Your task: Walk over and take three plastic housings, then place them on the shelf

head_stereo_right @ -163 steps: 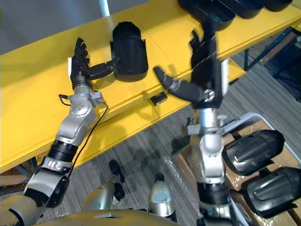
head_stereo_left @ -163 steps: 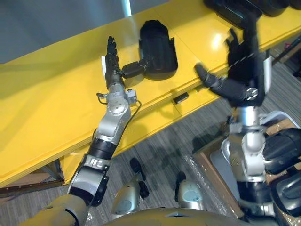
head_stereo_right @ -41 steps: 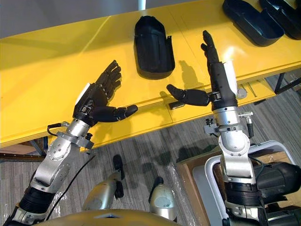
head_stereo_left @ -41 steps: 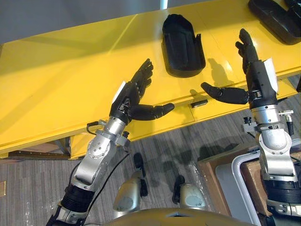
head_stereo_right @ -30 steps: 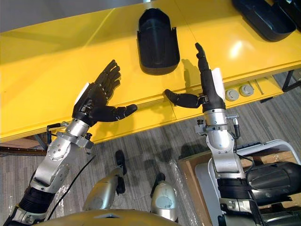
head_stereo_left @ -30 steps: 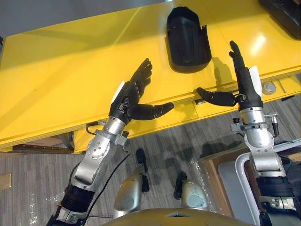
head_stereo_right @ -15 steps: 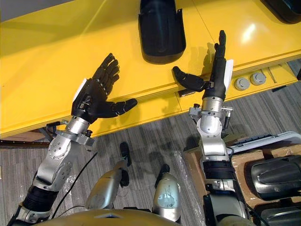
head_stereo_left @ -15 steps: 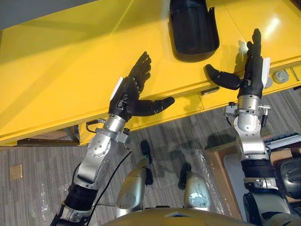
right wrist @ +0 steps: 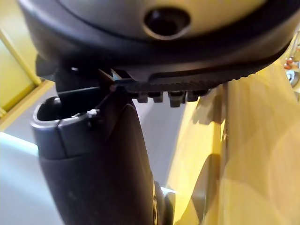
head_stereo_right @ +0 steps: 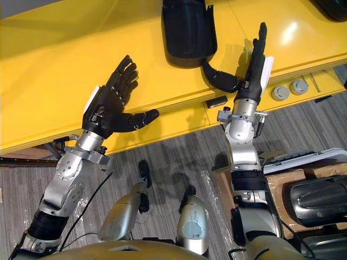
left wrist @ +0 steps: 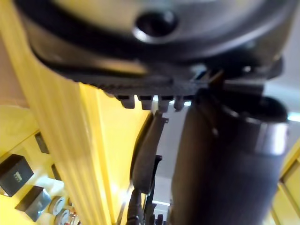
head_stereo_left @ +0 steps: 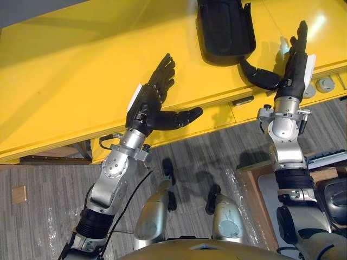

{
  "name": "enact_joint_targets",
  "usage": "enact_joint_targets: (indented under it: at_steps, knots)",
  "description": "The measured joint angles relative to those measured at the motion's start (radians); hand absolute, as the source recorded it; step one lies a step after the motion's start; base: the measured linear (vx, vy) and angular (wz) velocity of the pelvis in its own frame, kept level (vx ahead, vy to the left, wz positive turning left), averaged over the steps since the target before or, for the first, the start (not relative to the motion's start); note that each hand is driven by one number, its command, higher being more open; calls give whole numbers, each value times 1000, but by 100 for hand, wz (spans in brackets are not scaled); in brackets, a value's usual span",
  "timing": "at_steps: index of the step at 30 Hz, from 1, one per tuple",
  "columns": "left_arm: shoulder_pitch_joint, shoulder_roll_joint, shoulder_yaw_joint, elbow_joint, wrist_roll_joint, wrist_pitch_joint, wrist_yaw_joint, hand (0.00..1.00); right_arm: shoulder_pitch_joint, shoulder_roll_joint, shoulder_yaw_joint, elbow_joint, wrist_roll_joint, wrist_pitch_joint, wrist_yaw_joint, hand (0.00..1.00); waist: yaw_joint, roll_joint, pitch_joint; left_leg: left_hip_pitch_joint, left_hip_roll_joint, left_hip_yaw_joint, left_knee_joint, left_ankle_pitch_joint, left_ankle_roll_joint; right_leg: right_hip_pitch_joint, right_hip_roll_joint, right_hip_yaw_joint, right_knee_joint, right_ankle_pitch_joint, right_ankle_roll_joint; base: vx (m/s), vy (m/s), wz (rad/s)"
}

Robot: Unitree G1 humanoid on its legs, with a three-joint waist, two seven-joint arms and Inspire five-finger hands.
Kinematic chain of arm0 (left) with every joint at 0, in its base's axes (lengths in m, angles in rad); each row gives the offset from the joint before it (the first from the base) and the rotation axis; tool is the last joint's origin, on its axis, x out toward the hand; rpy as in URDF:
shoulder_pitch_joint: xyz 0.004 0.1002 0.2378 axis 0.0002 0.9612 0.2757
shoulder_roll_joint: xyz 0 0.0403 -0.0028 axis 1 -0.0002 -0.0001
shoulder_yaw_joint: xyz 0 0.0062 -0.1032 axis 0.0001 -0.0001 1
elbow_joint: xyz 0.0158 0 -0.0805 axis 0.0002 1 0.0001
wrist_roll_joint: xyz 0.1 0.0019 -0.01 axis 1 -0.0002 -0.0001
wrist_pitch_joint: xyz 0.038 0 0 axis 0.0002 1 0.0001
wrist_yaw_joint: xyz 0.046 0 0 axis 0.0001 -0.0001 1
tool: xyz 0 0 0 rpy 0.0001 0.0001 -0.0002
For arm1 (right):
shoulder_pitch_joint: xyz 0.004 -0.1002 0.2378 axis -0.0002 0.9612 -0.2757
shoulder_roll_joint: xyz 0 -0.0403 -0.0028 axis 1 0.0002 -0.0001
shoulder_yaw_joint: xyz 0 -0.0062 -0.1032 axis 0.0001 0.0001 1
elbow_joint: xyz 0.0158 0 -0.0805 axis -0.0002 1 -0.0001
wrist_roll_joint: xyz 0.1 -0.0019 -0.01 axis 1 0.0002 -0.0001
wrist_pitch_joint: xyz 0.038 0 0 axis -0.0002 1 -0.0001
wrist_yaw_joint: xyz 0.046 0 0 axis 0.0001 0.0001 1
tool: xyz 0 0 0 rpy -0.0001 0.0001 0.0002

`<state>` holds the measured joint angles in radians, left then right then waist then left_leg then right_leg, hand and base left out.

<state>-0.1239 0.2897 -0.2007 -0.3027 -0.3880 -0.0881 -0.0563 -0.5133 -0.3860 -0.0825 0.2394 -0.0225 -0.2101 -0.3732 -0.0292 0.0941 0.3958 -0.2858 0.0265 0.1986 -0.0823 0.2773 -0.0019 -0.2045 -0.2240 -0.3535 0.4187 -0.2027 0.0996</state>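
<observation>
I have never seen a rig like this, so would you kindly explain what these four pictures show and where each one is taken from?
This is a humanoid robot with two dark hands, each with fingers and a thumb. The two wide pictures come from a stereo camera on its head, looking down, and both show the same scene. The two close, dark pictures come from a camera on each wrist, looking along that hand towards the yellow surface.

In front of the robot is a long yellow shelf with one black plastic housing lying on it and another further to the right. The left hand hovers open by the shelf's front edge and holds nothing. The right hand is open and empty too. Its thumb is close to the housing's near end, though I cannot tell if it touches. At the robot's right, lower down, lie more housings.
</observation>
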Motion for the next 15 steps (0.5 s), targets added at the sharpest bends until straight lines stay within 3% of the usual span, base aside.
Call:
enact_joint_targets:
  at_steps: [15]
  knots:
    - [-10, 0, 8, 0, -2, 0, -11, 100, -85, -5, 15, 34, 32, 34, -69, 100, 2, 14, 10, -2, 1, -10, 0, 7, -1, -5, 0, -5, 16, -3, 0, 1, -36, 1]
